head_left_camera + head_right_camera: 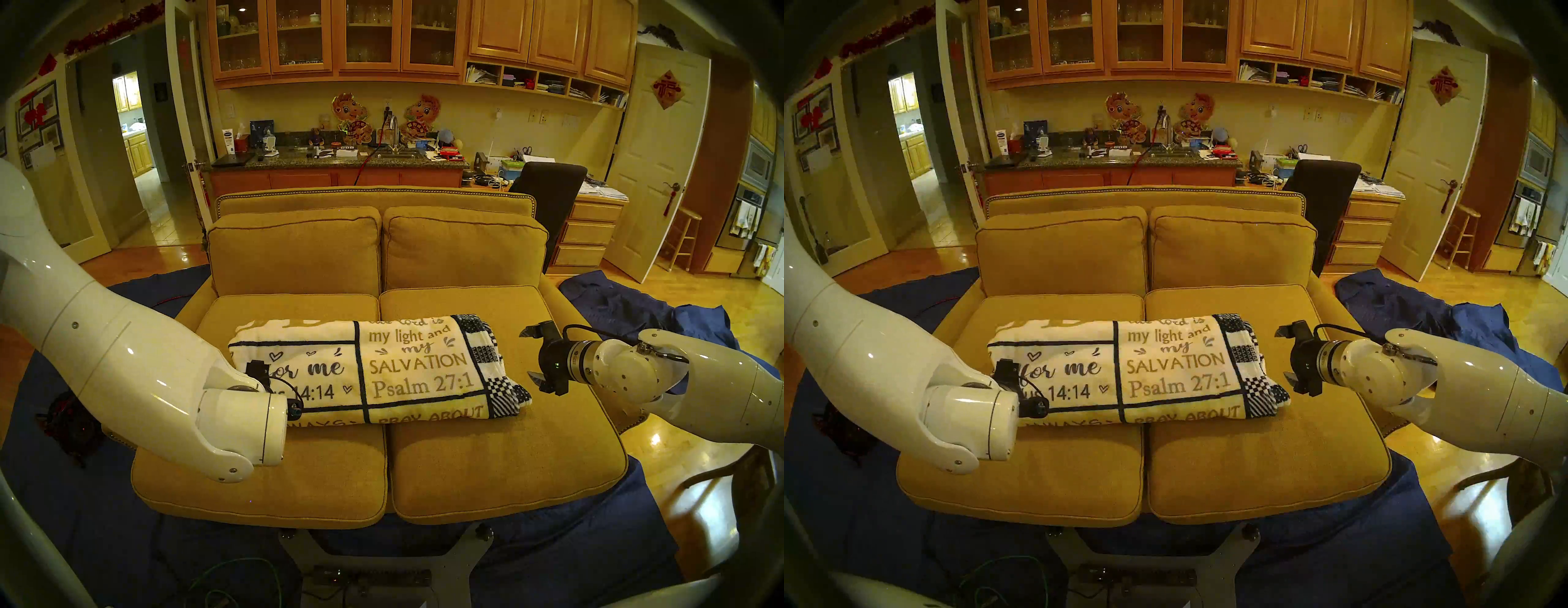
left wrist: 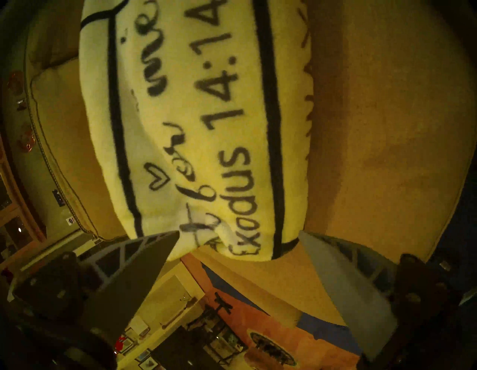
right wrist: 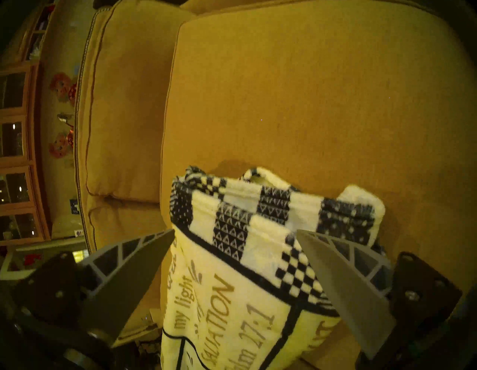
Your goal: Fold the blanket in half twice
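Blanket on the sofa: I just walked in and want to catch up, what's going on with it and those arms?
The blanket lies folded in a thick bundle across the sofa seat cushions. Neither arm holds it: the left gripper is open at its left end, the right gripper open beside its checkered right end. The folding looks done.

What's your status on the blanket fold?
Left gripper open, right gripper open, both empty. Blanket folded on sofa. Nothing in the way.

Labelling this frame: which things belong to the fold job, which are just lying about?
Job:
- blanket, folded on the sofa
- left gripper, open
- right gripper, open

Lying about:
- blue cloth on the floor
- office chair
- stool
- countertop clutter
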Robot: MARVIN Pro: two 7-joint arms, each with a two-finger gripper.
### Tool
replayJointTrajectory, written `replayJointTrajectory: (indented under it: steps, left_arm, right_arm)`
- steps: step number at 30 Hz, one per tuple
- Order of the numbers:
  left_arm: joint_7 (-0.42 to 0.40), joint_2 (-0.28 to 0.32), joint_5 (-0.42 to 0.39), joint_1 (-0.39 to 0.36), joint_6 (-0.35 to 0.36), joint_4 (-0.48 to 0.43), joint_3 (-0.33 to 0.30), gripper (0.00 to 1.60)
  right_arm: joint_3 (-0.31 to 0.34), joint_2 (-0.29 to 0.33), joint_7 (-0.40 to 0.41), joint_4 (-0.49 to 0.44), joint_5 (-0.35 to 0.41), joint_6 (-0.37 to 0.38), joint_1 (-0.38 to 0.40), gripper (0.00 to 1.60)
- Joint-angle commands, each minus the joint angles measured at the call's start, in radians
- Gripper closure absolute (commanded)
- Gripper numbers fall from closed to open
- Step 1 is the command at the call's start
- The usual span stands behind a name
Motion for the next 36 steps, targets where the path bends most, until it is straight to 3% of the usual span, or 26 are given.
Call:
replayJointTrajectory:
  steps: [1, 2, 3, 4, 7, 22, 23, 28, 31, 32, 36]
  left_arm:
    - [0.103, 0.066, 0.026, -0.064, 0.000, -0.027, 0.014, 0.00]
    - [0.137, 0.074, 0.022, -0.058, 0.000, -0.034, 0.016, 0.00]
    - [0.071, 0.073, 0.052, -0.070, 0.000, -0.031, 0.017, 0.00]
    - [0.105, 0.078, 0.054, -0.061, 0.000, -0.034, 0.018, 0.00]
    - [0.104, 0.095, 0.079, -0.057, -0.011, -0.034, 0.012, 0.00]
    - [0.107, 0.160, 0.151, -0.033, 0.000, -0.048, -0.011, 0.00]
    - [0.115, 0.164, 0.152, -0.029, 0.000, -0.049, -0.013, 0.00]
    - [0.113, 0.174, 0.166, -0.023, 0.000, -0.050, -0.018, 0.00]
    - [0.121, 0.178, 0.169, -0.020, 0.000, -0.051, -0.019, 0.00]
    - [0.098, 0.178, 0.176, -0.024, 0.000, -0.049, -0.019, 0.00]
    - [0.098, 0.182, 0.181, -0.022, 0.000, -0.050, -0.020, 0.00]
  right_arm:
    - [0.012, 0.020, -0.006, -0.029, -0.008, 0.061, 0.019, 0.00]
    - [0.013, 0.024, -0.007, -0.033, -0.007, 0.070, 0.019, 0.00]
    - [0.013, 0.027, -0.011, -0.036, -0.010, 0.074, 0.020, 0.00]
    - [0.014, 0.030, -0.014, -0.039, -0.015, 0.075, 0.021, 0.00]
    - [0.019, 0.062, -0.038, -0.069, -0.005, 0.093, 0.026, 0.00]
    - [0.022, 0.072, -0.057, -0.074, 0.002, 0.117, 0.032, 0.00]
    - [0.018, 0.056, -0.056, -0.066, -0.027, 0.089, 0.032, 0.00]
    - [0.015, -0.036, -0.029, -0.001, -0.096, 0.089, 0.041, 0.00]
    - [0.019, -0.094, -0.029, 0.048, -0.114, 0.104, 0.059, 0.00]
    - [0.015, -0.081, -0.007, 0.045, -0.111, 0.118, 0.064, 0.00]
    - [0.011, -0.139, -0.011, 0.119, -0.179, 0.156, 0.091, 0.00]
